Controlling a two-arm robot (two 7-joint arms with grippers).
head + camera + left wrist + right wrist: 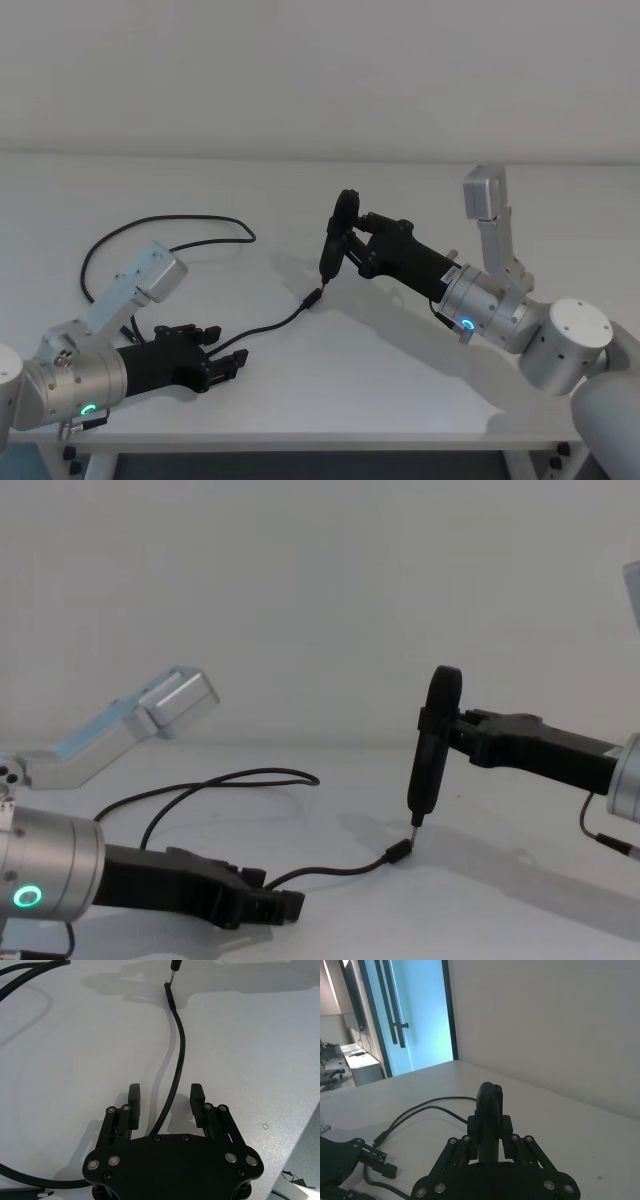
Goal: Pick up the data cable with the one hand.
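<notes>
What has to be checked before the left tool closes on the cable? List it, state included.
1. Left tool open: ok.
2. Cable runs between its fingers: ok.
3. Left tool low enough over the table to catch the cable: ok in the chest view; whether it touches the table, cannot tell.
4. Right tool away from the grasp spot: ok; it is shut on a black object held upright farther along.
5. Plug free of that object's tip: cannot tell; it sits right under the tip.
</notes>
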